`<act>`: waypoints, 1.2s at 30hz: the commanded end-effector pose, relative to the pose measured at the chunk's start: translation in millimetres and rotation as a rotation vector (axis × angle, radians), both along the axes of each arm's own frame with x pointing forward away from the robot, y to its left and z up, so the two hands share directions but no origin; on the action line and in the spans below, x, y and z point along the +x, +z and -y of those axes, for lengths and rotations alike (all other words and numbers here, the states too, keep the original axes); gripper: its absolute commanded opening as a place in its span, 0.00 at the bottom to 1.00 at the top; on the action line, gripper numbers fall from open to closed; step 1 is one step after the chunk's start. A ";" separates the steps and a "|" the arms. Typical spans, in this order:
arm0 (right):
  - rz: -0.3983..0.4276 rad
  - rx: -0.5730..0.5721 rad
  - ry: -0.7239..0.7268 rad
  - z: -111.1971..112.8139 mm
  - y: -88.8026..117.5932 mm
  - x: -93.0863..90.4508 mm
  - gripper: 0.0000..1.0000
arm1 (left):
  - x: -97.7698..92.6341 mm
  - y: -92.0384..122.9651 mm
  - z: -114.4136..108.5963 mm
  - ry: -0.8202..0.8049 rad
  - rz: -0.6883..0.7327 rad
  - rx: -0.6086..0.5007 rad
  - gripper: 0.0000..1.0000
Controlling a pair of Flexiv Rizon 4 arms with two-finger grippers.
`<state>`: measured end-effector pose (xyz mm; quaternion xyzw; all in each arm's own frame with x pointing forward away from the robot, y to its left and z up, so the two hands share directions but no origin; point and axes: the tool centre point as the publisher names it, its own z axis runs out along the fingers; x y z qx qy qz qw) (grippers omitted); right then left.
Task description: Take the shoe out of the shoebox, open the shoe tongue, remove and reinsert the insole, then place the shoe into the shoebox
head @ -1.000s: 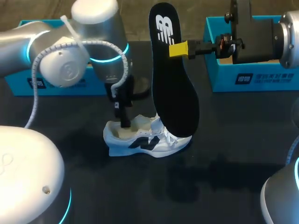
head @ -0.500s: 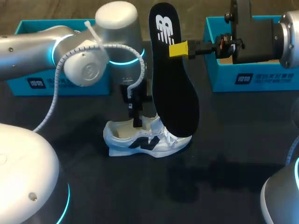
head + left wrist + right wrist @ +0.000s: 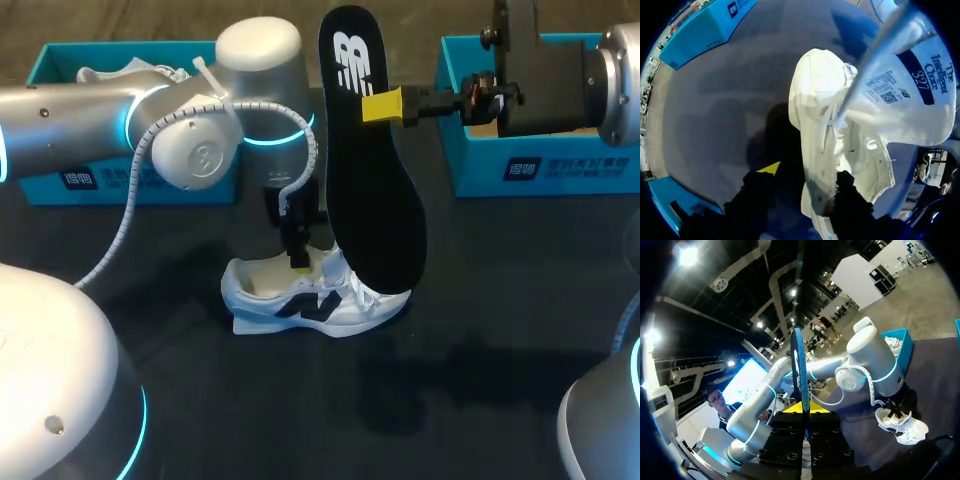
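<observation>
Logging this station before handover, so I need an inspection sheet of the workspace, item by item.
Surface: dark table, no spills seen.
Job's things: white shoe stands on its sole at mid-table; black insole is out of it, held upright above its toe; blue shoebox is at the far right.
Clutter: nothing seen.
Grippers: left gripper is open at the shoe's opening; right gripper is shut on the insole.
Cables: white coiled cable runs along the left arm, clear of the shoe.
Surroundings: second blue box at the far left holds another white shoe.
</observation>
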<state>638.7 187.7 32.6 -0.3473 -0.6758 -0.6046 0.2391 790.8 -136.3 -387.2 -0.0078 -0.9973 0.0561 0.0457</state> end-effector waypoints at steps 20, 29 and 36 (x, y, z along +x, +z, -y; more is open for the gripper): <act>-0.002 -0.002 0.002 -5.1 0.8 3.4 0.00 | -0.3 52.1 -6.7 -0.567 -0.234 -0.007 0.00; -0.002 -0.002 0.002 -5.1 0.8 3.4 0.00 | 3.7 61.4 4.1 -1.147 -0.343 0.079 0.00; -0.002 -0.002 0.002 -5.1 0.8 3.4 0.00 | 2.1 71.5 1.6 -1.312 -0.287 0.046 0.00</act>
